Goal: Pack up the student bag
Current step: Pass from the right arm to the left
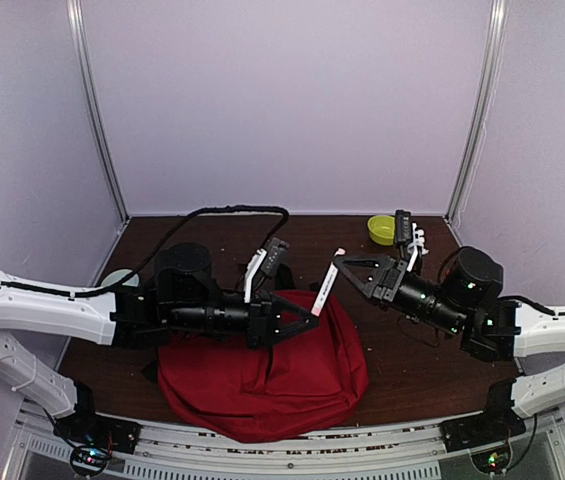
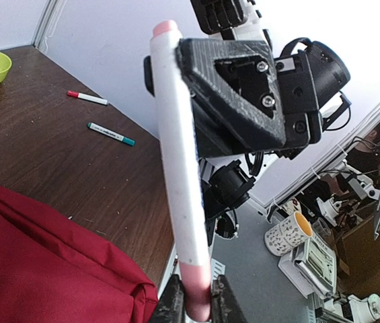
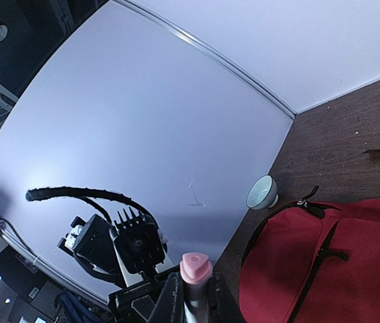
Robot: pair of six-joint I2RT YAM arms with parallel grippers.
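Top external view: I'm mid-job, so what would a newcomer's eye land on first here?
The large red fabric backpack dominates, lying on the dark table near the arm bases. Just above its far edge the left pincer and right pincer meet, both closed on one white marker with pink ends. A small lime-green bowl sits in the far right corner.

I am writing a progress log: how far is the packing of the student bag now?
Done: nothing visibly packed; the student bag shows no opening. In hand: the left gripper and right gripper both grip one white marker. To do: pack it, plus the red-capped marker and teal marker on the table.
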